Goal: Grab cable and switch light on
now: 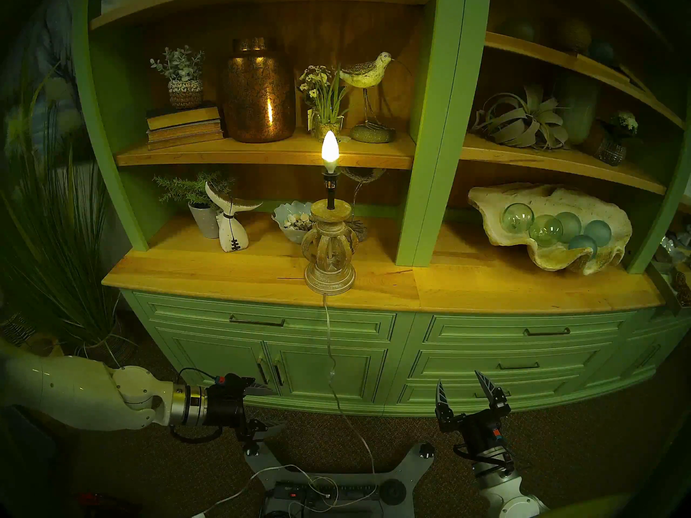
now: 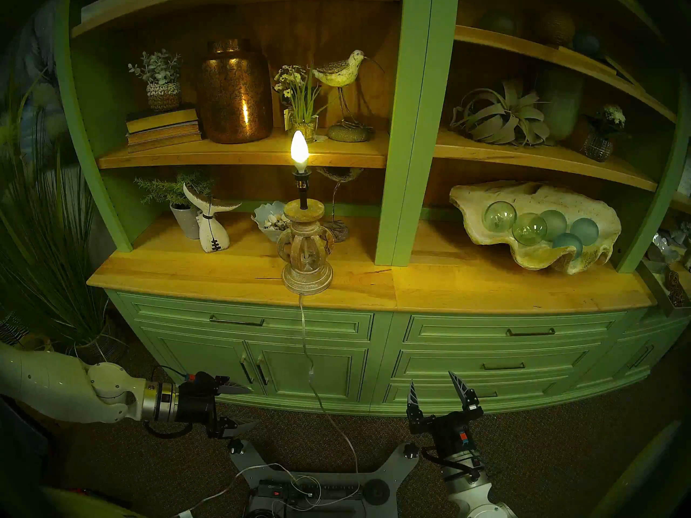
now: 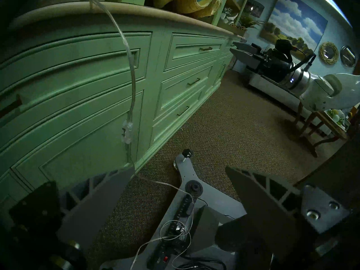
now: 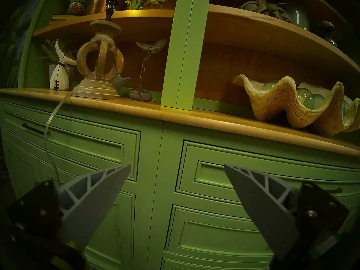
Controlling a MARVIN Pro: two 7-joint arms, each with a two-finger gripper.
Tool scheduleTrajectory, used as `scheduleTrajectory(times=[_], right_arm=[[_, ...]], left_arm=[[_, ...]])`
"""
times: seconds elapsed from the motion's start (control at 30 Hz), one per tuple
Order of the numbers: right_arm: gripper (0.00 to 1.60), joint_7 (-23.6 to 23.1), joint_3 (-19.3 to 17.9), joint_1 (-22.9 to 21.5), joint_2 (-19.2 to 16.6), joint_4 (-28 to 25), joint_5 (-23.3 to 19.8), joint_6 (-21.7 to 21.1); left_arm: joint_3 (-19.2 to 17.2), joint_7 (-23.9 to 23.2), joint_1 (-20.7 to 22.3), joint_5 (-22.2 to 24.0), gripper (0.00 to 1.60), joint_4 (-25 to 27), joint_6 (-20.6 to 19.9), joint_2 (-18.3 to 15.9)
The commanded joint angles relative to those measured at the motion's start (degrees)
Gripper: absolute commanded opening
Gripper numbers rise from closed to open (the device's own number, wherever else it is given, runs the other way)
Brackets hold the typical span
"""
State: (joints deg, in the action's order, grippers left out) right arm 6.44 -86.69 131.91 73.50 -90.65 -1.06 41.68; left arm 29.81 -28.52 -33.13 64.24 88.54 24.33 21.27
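The light (image 1: pixel 329 252) stands at the front edge of the wooden counter (image 1: pixel 224 270), and its bare bulb (image 1: pixel 329 147) glows. The clear cable (image 1: pixel 328 338) hangs from its base down the cabinet front to the floor, with the inline switch (image 1: pixel 331 374) partway down. The switch also shows in the left wrist view (image 3: pixel 127 132). My left gripper (image 1: pixel 278 408) is open and empty, left of the cable and a little below the switch. My right gripper (image 1: pixel 458 377) is open and empty, well right of the cable, pointing up at the drawers.
The green cabinet (image 1: pixel 486 356) with drawers and handles stands close ahead. A power strip (image 1: pixel 325 491) with loose cords lies on my base plate (image 1: pixel 407 465). A tall grass plant (image 1: pixel 63 244) stands at the left. A shell bowl (image 1: pixel 549 225) and a copper jar (image 1: pixel 258 95) sit on the shelves.
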Motion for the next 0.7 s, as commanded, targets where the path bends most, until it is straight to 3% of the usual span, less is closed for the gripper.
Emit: scheduleTrajectory(times=[0.0, 0.07, 0.1, 0.23, 0.37, 0.43, 0.5, 0.67], right_arm=[[1.60, 1.61, -0.86, -0.82, 0.83, -1.02, 2.40, -0.96], [1.60, 1.88, -1.05, -0.66, 0.98, -0.66, 2.62, -0.92], [1.60, 1.79, -1.03, -0.61, 1.03, -0.52, 2.08, -1.05], [1.60, 2.24, -1.21, -0.60, 1.39, -0.58, 2.80, -1.29], [1.60, 2.42, -1.35, -0.63, 1.48, -0.30, 3.64, -1.19], [1.60, 2.45, -1.37, -0.63, 1.52, -0.29, 3.73, -1.18], [1.60, 2.51, -1.43, -0.64, 1.63, -0.27, 3.92, -1.13], [1.60, 2.54, -1.56, -0.64, 1.82, -0.24, 4.19, -1.08]], left_arm=[[-0.94, 5.30, 2.24, -4.44, 1.60, 6.99, 0.42, -4.00], [-1.55, 1.92, 1.57, -4.72, 1.60, 8.71, 4.70, -4.02], [-2.19, -0.27, 1.25, -5.32, 1.60, 8.68, 4.91, -3.36], [-2.86, -0.50, 0.62, -6.27, 1.60, 9.23, 6.07, -4.16], [-3.49, -1.87, -0.92, -6.17, 1.60, 8.01, 11.37, -4.06], [-4.37, -2.09, -1.40, -6.29, 1.60, 8.27, 10.25, -4.30], [-3.46, -2.32, -1.45, -5.82, 1.60, 7.17, 13.88, -3.68], [-3.67, -2.88, -2.00, -5.34, 1.60, 6.48, 15.41, -3.31]])
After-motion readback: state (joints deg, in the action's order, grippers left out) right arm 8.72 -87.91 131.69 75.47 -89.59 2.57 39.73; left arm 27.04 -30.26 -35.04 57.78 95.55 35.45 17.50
